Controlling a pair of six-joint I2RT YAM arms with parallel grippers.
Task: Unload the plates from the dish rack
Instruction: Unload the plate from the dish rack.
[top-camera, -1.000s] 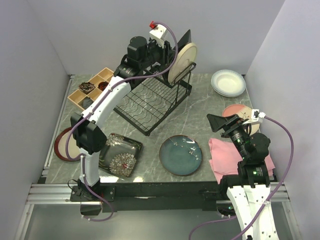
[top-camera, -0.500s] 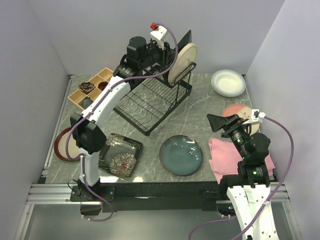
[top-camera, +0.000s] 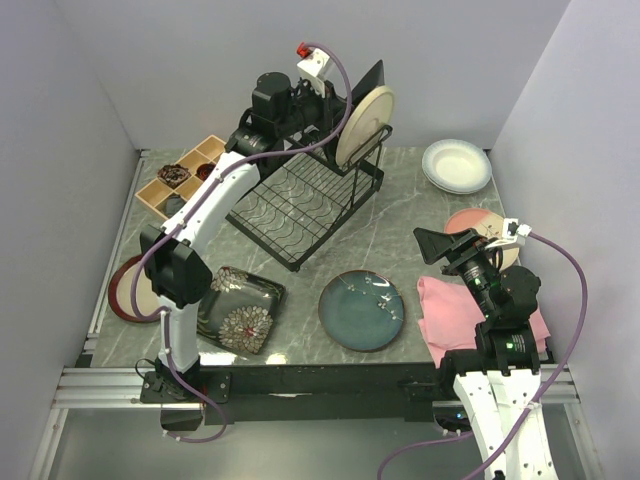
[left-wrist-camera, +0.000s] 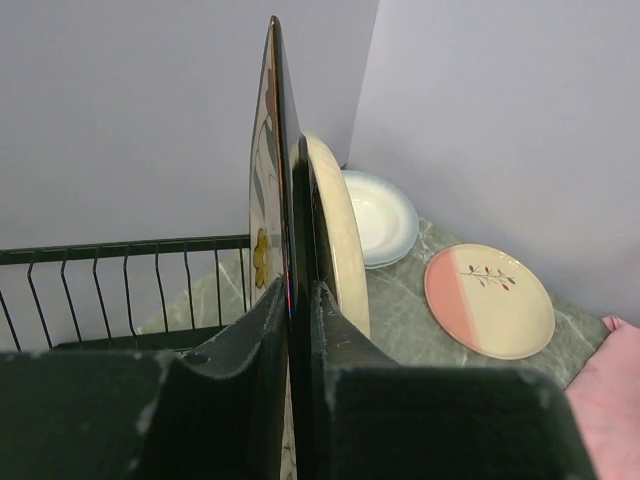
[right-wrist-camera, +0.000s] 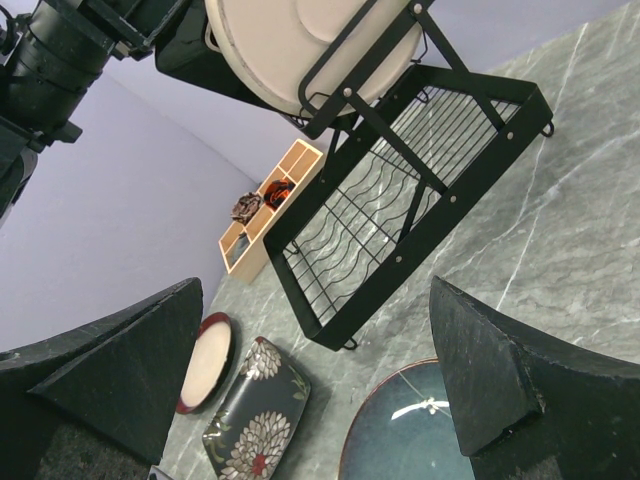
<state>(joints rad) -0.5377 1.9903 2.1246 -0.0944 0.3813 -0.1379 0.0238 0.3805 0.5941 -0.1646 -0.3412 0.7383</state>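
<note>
left gripper (left-wrist-camera: 297, 295): jaws nipped on rim of flowered square plate (left-wrist-camera: 262, 200), upright in dish rack (top-camera: 300, 210) at 12 o'clock
right gripper (right-wrist-camera: 318, 300): spread wide, empty, at 4 o'clock

A wooden compartment tray (top-camera: 185, 178) sat at the far left of the grey-green marbled table (top-camera: 400, 235), close to the left wall, with small dark items in several of its sections, too small to identify. A pink folded cloth (top-camera: 442, 316) lay at the table's near right edge, well apart from the tray. Plain pale walls (top-camera: 180, 60) enclosed the table on three sides, and an aluminium rail (top-camera: 100, 385) ran along its front.
</note>
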